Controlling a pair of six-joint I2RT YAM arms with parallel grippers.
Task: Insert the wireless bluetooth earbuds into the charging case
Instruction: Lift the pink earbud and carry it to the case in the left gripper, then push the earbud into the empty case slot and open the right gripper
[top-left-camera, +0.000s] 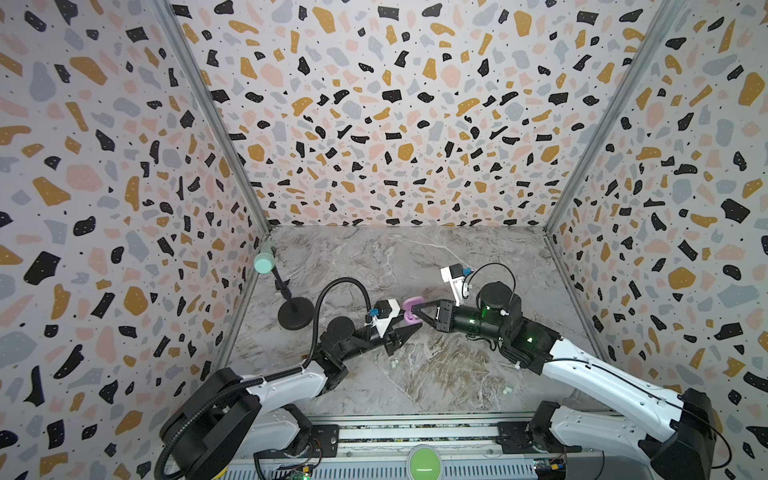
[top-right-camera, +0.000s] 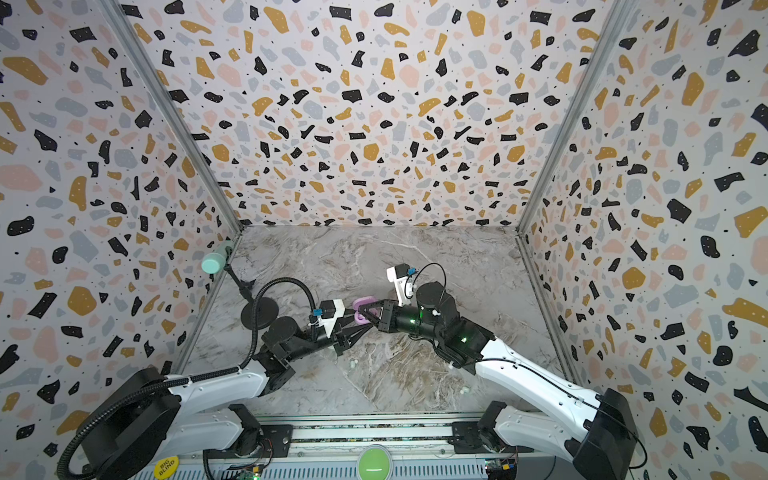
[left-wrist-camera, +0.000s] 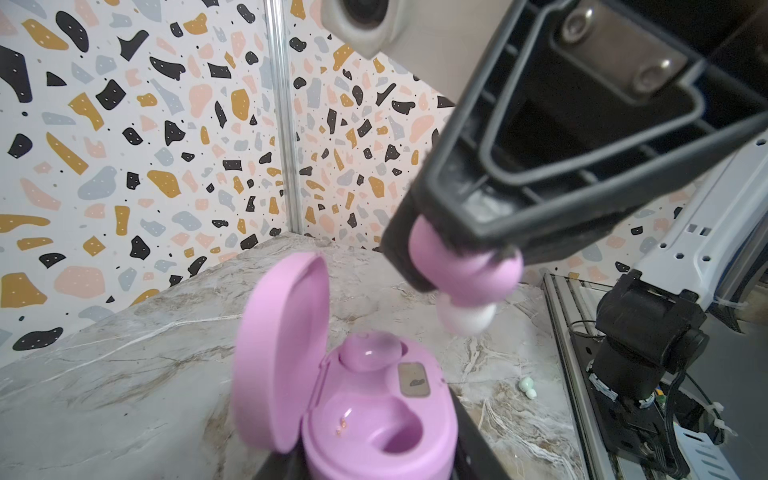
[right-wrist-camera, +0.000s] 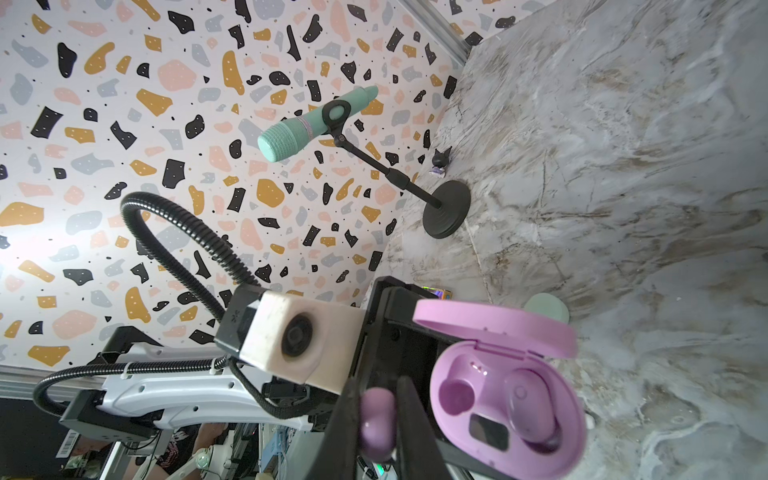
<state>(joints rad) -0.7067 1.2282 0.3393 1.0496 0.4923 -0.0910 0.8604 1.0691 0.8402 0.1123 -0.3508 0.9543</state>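
Observation:
The pink charging case (left-wrist-camera: 374, 419) stands open with its lid (left-wrist-camera: 282, 349) up, and my left gripper (left-wrist-camera: 374, 467) is shut on its base. One lilac earbud (left-wrist-camera: 370, 351) sits in a socket of the case; the other socket (left-wrist-camera: 397, 436) is empty. My right gripper (right-wrist-camera: 378, 419) is shut on a second lilac earbud (right-wrist-camera: 376, 415), held just above and beside the case with its white tip (left-wrist-camera: 469, 318) pointing down. In both top views the two grippers meet mid-table at the case (top-left-camera: 410, 311) (top-right-camera: 362, 309). Two pale mint earbuds (top-left-camera: 394, 363) (top-left-camera: 507, 390) lie loose on the marble.
A mint microphone (top-left-camera: 264, 262) on a black round-based stand (top-left-camera: 295, 313) stands at the back left. A pale mint oval case (right-wrist-camera: 546, 309) lies on the table behind the pink lid. Patterned walls close in three sides, and a green button (top-left-camera: 424, 463) sits at the front rail.

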